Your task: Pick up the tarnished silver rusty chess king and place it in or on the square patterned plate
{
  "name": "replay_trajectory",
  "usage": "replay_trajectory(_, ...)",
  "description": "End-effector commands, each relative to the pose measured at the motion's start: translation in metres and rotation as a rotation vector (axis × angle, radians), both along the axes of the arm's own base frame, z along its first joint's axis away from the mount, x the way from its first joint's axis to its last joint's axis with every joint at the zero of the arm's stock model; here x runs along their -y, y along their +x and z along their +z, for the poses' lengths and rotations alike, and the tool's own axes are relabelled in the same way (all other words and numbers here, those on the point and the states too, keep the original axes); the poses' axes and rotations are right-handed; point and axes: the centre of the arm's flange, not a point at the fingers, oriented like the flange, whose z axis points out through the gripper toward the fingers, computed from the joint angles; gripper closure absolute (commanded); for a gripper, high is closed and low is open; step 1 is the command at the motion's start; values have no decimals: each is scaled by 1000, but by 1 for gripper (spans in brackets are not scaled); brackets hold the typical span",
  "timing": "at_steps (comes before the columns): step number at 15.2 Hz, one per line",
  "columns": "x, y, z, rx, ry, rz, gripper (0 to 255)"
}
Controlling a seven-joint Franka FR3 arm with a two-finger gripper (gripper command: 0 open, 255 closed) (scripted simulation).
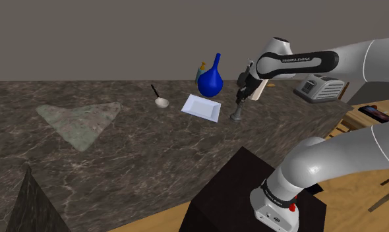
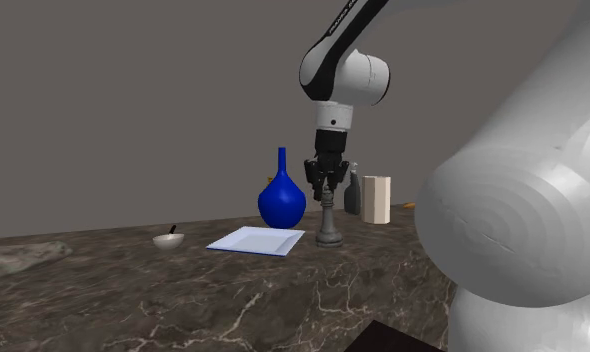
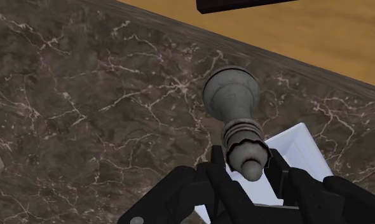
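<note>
The gripper point(image 3: 246, 160) pinches the top of the grey chess king point(image 3: 231, 95) standing right under it on the counter point(image 3: 84, 95), which looks hard, heavy and slippery, so the thin neck seems safest.

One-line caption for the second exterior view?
Gripper at the top of the upright grey chess king, beside the white square plate on a marbled counter.

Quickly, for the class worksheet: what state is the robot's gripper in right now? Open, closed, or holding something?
black two-finger gripper: closed on the top of the dull grey chess king, which stands on the dark marbled counter.
</note>
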Motion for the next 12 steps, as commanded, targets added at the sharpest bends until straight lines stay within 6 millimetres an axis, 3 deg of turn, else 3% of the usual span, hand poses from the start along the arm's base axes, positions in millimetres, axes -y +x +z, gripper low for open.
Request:
replay_trajectory(1, 0, 1, 11, 0, 0, 0, 255)
replay_trajectory(10, 0, 1, 54, 0, 0, 0, 255)
replay_trajectory(12, -7, 26, 60, 0, 0, 0, 255)
